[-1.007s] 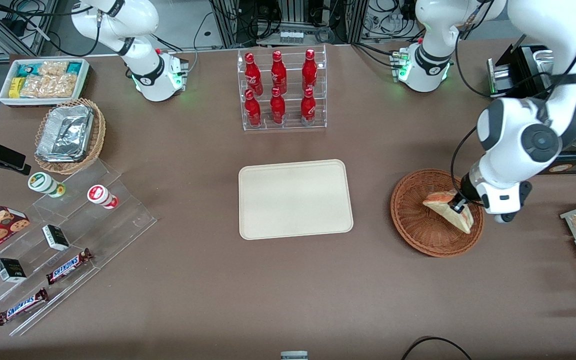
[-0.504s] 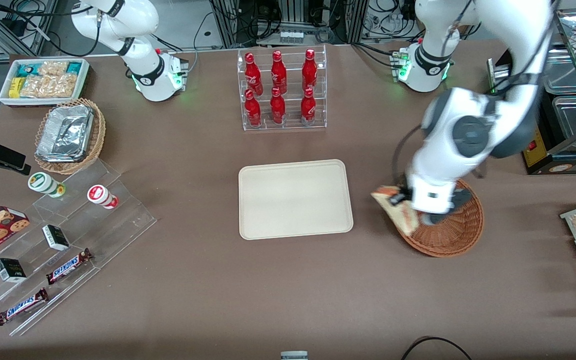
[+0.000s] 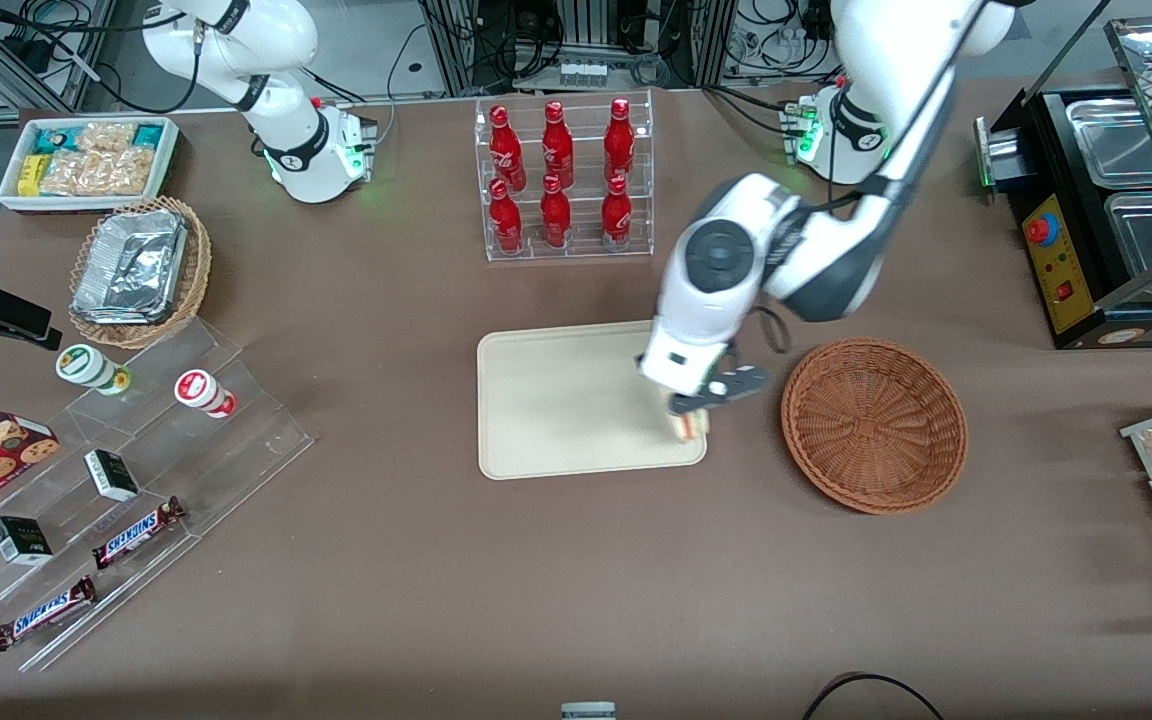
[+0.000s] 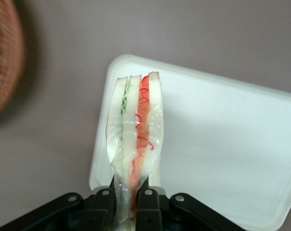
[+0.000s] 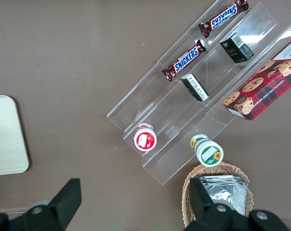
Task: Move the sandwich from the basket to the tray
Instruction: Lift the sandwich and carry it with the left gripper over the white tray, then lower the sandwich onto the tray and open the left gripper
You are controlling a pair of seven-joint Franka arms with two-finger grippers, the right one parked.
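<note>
Front view: the hand (image 3: 688, 412) is over the tray (image 3: 556, 400), at the edge nearest the basket (image 3: 874, 425), pinching the sandwich (image 3: 688, 426). Left wrist view: the fingers (image 4: 148, 202) squeeze the wrapped sandwich (image 4: 135, 130) above the tray's (image 4: 222, 144) corner.

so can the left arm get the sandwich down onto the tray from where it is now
Probably yes. The gripper is shut on the sandwich and hangs over the tray at its corner nearest the basket. The tray surface below looks bare, so nothing seems to block lowering it.
</note>
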